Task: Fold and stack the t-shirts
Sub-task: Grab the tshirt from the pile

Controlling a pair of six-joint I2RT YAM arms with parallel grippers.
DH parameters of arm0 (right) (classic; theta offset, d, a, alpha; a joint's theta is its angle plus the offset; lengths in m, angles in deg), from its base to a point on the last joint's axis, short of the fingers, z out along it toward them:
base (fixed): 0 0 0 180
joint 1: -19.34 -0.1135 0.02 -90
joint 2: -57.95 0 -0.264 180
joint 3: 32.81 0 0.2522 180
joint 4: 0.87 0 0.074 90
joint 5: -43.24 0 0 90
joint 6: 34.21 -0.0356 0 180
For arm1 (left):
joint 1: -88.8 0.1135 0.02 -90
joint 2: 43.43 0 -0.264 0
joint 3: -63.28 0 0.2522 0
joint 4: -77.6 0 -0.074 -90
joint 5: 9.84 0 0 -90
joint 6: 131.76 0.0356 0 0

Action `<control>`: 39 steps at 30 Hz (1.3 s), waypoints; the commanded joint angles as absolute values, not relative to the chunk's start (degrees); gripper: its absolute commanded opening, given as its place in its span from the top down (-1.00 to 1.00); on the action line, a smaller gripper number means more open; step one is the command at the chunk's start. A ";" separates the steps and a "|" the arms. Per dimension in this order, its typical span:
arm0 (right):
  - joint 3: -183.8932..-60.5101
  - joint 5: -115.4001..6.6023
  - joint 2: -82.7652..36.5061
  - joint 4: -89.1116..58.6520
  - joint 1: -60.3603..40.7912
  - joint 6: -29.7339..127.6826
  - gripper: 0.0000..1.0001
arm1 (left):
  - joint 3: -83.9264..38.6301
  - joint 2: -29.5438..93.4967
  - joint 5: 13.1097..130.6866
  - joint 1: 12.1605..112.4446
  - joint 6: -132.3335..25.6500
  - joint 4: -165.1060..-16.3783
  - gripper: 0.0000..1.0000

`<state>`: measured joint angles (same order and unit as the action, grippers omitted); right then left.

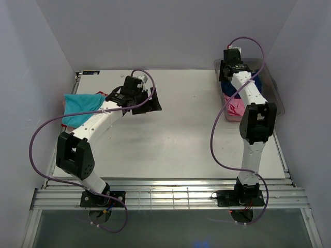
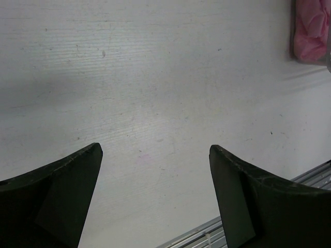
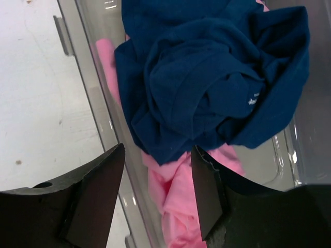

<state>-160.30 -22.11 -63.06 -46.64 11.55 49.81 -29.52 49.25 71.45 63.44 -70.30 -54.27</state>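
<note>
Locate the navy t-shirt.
The navy t-shirt lies crumpled in the clear tub at the far right of the table in the top view, atop the pink t-shirt, under the open right gripper.

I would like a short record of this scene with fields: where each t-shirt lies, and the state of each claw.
turquoise t-shirt: on the table, left side, partly under the left arm
navy t-shirt: crumpled in the clear tub, on top of the pink one
pink t-shirt: in the tub, partly under the navy one
left claw: open, empty, over bare table
right claw: open, empty, above the tub
</note>
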 commanded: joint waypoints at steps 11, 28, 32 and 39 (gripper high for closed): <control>-171.72 -21.09 -73.18 -43.82 15.91 52.10 -0.29 | -22.29 40.77 70.76 64.45 -70.24 -55.94 -0.89; -170.67 -36.12 -76.96 -44.08 18.20 51.75 0.60 | -22.73 39.63 71.28 65.51 -69.89 -54.89 -0.88; -169.97 -36.65 -73.46 -44.25 18.20 52.18 0.84 | -20.97 38.57 71.46 65.60 -70.24 -55.15 -0.88; -171.02 -41.65 -61.34 -49.79 16.01 51.57 0.84 | -18.34 36.29 70.76 65.69 -71.12 -57.34 -0.88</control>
<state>-169.31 -36.98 -72.85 -48.83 18.17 51.73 -19.65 40.07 71.10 65.40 -70.51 -55.62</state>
